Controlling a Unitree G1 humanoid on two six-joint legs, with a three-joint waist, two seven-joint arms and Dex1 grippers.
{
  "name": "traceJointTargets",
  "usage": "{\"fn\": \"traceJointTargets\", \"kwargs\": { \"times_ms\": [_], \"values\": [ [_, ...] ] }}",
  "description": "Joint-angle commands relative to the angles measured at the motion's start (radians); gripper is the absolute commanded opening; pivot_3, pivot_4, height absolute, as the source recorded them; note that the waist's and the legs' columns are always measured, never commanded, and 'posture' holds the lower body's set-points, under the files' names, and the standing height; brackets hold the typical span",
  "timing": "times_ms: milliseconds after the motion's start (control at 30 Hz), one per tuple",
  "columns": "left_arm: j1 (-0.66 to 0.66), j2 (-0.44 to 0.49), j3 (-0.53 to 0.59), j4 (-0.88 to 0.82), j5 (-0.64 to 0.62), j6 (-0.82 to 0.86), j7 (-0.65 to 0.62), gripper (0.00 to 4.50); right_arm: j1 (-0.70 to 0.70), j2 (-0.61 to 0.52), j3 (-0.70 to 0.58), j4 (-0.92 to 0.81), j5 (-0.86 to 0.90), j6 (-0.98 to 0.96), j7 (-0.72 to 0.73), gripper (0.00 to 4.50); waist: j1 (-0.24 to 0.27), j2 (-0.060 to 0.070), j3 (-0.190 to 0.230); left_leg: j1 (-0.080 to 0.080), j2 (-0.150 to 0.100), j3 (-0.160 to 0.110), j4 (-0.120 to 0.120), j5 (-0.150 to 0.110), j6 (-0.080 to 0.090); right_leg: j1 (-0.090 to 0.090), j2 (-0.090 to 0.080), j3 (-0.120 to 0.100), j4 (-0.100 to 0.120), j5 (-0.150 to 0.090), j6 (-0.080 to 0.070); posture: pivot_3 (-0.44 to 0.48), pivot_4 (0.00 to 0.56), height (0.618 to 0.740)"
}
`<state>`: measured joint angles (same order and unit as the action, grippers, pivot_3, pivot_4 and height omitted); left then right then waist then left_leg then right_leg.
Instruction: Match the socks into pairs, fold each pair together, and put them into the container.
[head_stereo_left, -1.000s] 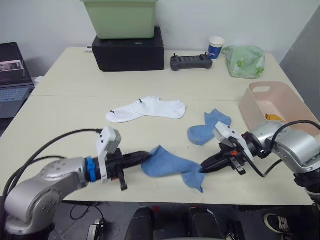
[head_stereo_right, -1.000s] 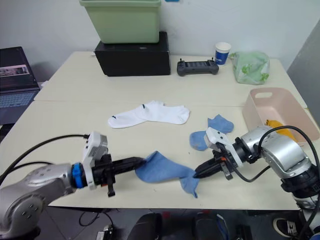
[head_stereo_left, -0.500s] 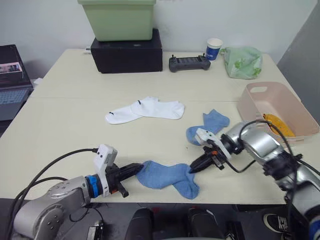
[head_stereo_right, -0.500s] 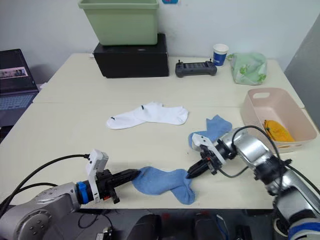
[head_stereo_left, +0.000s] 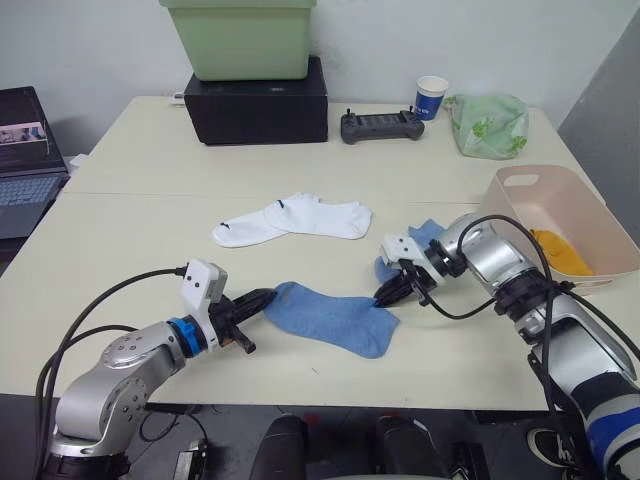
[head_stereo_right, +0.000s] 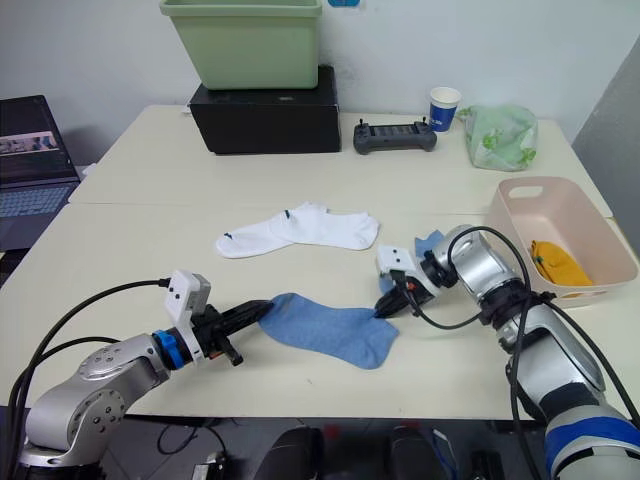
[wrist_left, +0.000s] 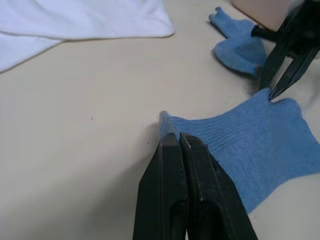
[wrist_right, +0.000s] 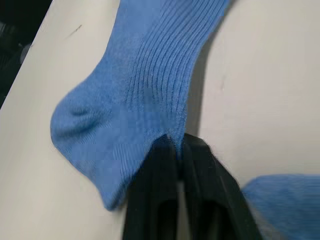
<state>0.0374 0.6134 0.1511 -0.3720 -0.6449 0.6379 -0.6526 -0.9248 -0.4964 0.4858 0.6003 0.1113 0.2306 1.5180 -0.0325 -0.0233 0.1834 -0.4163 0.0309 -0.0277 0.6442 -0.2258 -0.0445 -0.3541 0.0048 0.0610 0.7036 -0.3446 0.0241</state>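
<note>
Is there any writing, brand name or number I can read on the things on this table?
None can be read.
Paper cup: a white patch on its blue side, too small to read.
Laptop: its screen content is too blurred to read.
White socks: small dark marks, not legible as letters.

The second light blue sock (head_stereo_left: 418, 245) lies partly behind the right gripper (head_stereo_left: 388, 294) and its forearm, so only its toe and a strip of its body show. In the container (head_stereo_left: 560, 205) the orange sock (head_stereo_left: 560, 252) is partly hidden by the near wall, and whether one sock or two lie there cannot be told. The laptop (head_stereo_left: 28, 150) is cut off by the picture's left edge, the light green bin (head_stereo_left: 240, 38) by the top edge, and the marks on the white socks (head_stereo_left: 290, 218) are too small to make out.
</note>
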Motion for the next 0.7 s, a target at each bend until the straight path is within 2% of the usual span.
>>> {"fn": "traceJointTargets", "kwargs": {
  "times_ms": [33,67,167,267,400,533,667,700],
  "values": [
    [0.01,-0.025,0.035,-0.002,-0.015,-0.023,0.003,0.6,0.016,-0.027,-0.099,-0.078,0.031,0.03,-0.044,1.7,0.0,0.0,0.0,0.0,0.0,0.0,0.0,0.0,0.0,0.0,0.0,0.0,0.0,0.0,0.0,0.0,0.15,0.74],
    [0.014,-0.024,0.041,-0.002,-0.002,-0.033,0.007,0.93,0.048,-0.052,-0.124,-0.135,0.043,0.058,-0.05,2.06,0.001,0.0,0.0,0.0,0.0,0.0,0.0,0.0,0.0,0.0,0.0,0.0,0.0,0.0,0.0,0.0,0.15,0.74],
    [0.003,-0.006,0.051,0.022,0.036,-0.05,0.012,1.9,0.174,-0.131,-0.196,-0.361,0.092,0.165,-0.082,2.06,0.009,0.0,0.0,-0.001,-0.001,-0.002,0.0,0.0,0.0,0.001,-0.001,-0.002,-0.001,0.0,0.0,0.0,0.15,0.74],
    [-0.023,0.011,0.045,0.046,0.054,-0.069,-0.019,1.9,0.321,-0.158,-0.248,-0.57,0.125,0.252,-0.172,2.06,0.005,0.0,0.0,-0.002,-0.001,-0.004,0.0,0.0,0.0,0.001,-0.002,-0.004,-0.002,0.0,0.0,0.0,0.15,0.74],
    [-0.077,0.015,-0.015,0.081,0.095,-0.093,-0.058,1.9,0.529,-0.165,-0.282,-0.79,0.14,0.313,-0.291,2.06,0.003,0.0,0.0,-0.001,-0.001,-0.005,-0.001,0.0,0.0,0.002,-0.002,-0.006,-0.002,0.0,0.0,0.0,0.15,0.74],
    [-0.098,0.019,-0.048,0.107,0.122,-0.103,-0.091,1.9,0.601,-0.142,-0.311,-0.855,0.14,0.356,-0.405,2.06,-0.007,0.001,0.0,-0.001,-0.001,-0.002,-0.001,0.0,0.0,0.002,-0.001,-0.003,-0.002,0.0,0.0,0.0,0.15,0.74],
    [-0.141,0.042,-0.108,0.191,0.214,-0.144,-0.116,1.9,0.702,-0.112,-0.3,-0.898,0.123,0.351,-0.504,2.06,0.002,0.0,0.0,-0.001,-0.001,-0.004,-0.001,0.0,0.0,0.002,0.0,-0.004,-0.002,0.0,0.0,0.0,0.15,0.74],
    [-0.147,0.04,-0.11,0.201,0.216,-0.148,-0.124,1.73,0.711,-0.097,-0.298,-0.905,0.123,0.352,-0.525,2.06,0.002,0.0,0.0,-0.001,-0.001,-0.004,-0.002,0.0,0.0,0.002,0.0,-0.005,-0.003,0.0,0.0,0.0,0.15,0.74]
  ]
}}
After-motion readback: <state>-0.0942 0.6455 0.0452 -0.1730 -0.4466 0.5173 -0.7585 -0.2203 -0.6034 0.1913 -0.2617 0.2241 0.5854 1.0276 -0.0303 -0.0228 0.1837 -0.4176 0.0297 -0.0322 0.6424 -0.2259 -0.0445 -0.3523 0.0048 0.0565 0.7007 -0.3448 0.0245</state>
